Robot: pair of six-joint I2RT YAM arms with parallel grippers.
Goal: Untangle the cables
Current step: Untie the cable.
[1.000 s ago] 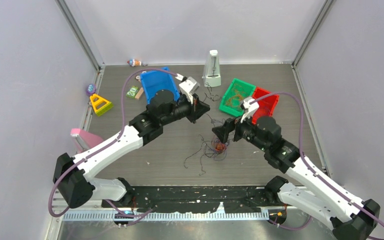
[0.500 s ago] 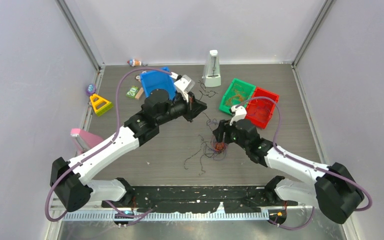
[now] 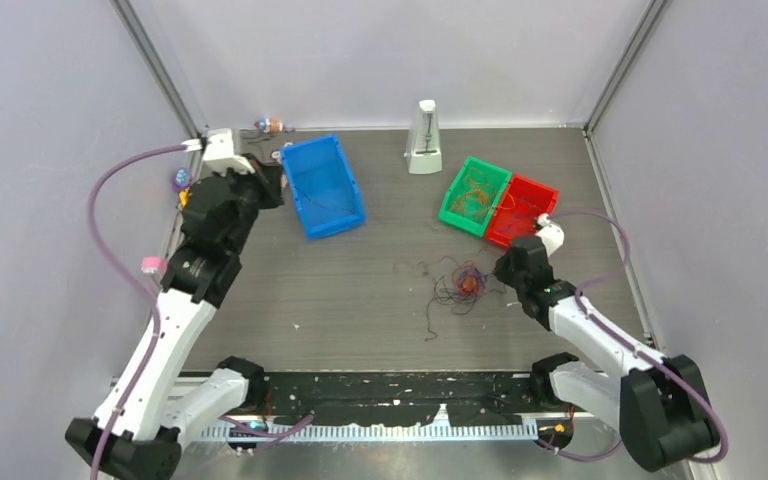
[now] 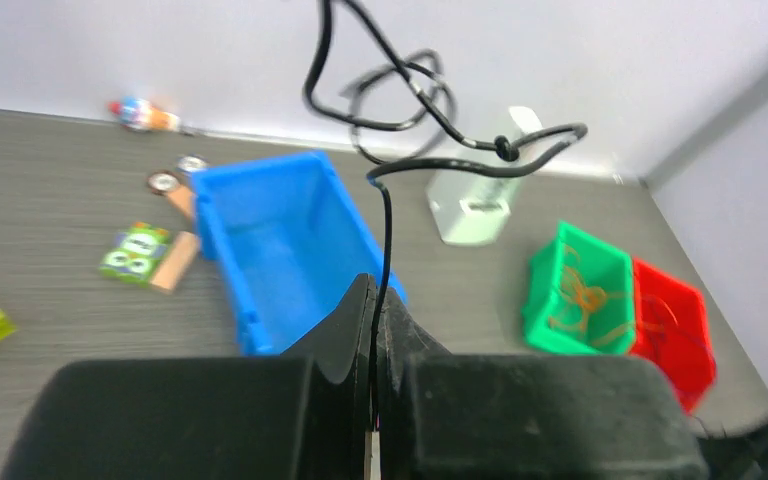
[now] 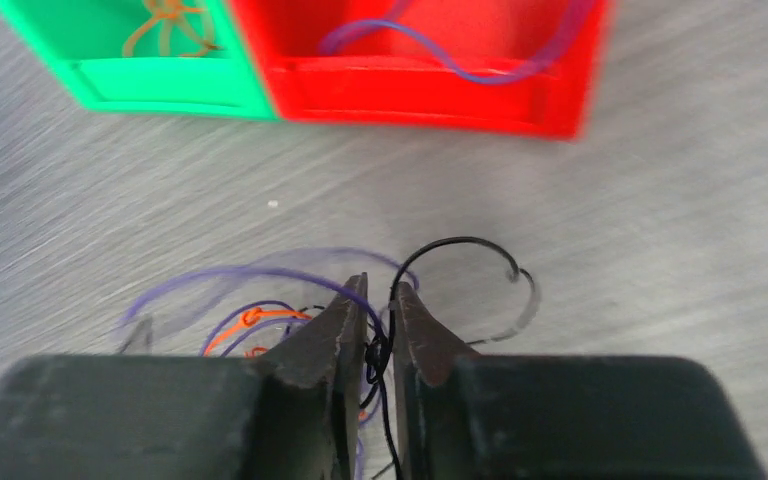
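Cables: the clump of cables (image 3: 465, 283) (orange, red, purple and dark strands) lies on the table (image 3: 360, 290) just on the near side of the red bin (image 3: 526, 222), not touching it. Thin tails trail away from the bin to the left.

Right gripper: the right gripper (image 5: 380, 290) is at the clump, also just on the near side of the red bin. Its jaws are drawn narrow around a black strand (image 5: 457, 240), whose small knot sits in the slit between them. We read that as the jaws opening to let it go.

Left gripper: the left gripper (image 4: 373, 290) is well to the left of the red bin, past the green bin (image 3: 450, 205) and the blue bin (image 3: 325, 185). It is clamped tight on a separate black cable (image 4: 503, 150), which rises from the jaws in loose loops.

Sorted so far: we see a purple strand in the red bin and orange ones in the green bin touching it on the left.

Step in hand: we judge that one dark cable is being drawn away and another is being let go.

Next move: we think the left arm needs to drop its cable. The right arm then needs a new grip and a slow lift away from the red bin, while we watch whether the whole clump comes up with the strand.
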